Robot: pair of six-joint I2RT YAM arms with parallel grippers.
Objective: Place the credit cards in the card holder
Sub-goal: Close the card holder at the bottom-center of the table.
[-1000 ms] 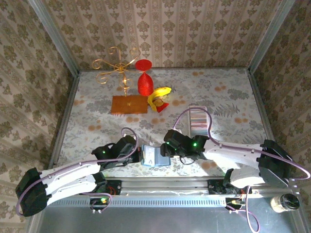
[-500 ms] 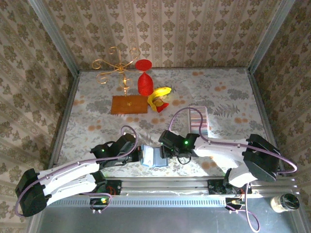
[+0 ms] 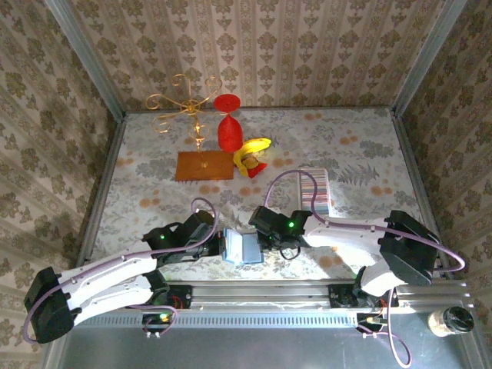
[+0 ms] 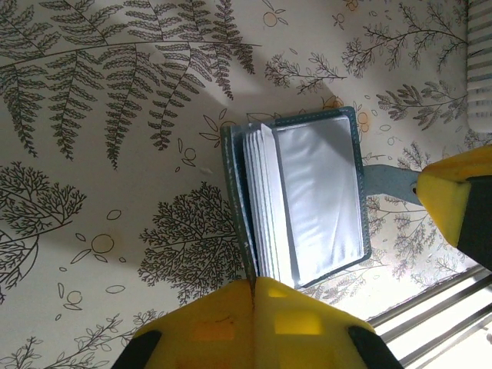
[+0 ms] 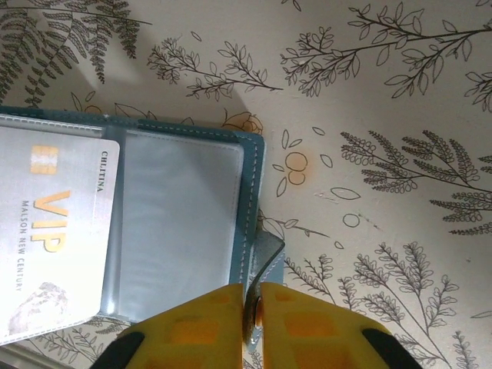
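The card holder (image 3: 242, 247) is a small teal wallet with clear plastic sleeves, lying open near the table's front edge between both grippers. In the right wrist view a white VIP credit card (image 5: 54, 231) sits inside one sleeve of the holder (image 5: 184, 223). My left gripper (image 4: 254, 281) is shut on the edge of the holder's teal cover (image 4: 234, 200), at its left side (image 3: 221, 244). My right gripper (image 5: 252, 304) is closing on the holder's small teal closing tab (image 5: 265, 257), at its right side (image 3: 265, 242). A long silvery striped strip (image 3: 315, 192) lies further back on the right.
A gold wire stand (image 3: 184, 104) on an orange-brown base (image 3: 204, 164), a red goblet shape (image 3: 228, 123) and a banana (image 3: 254, 147) stand at the back. The metal rail (image 3: 254, 288) runs just in front of the holder. The striped strip's end (image 4: 480, 61) shows beside the holder.
My right gripper has nearly closed on the tab at the holder's right edge. The left gripper stays shut on the cover.
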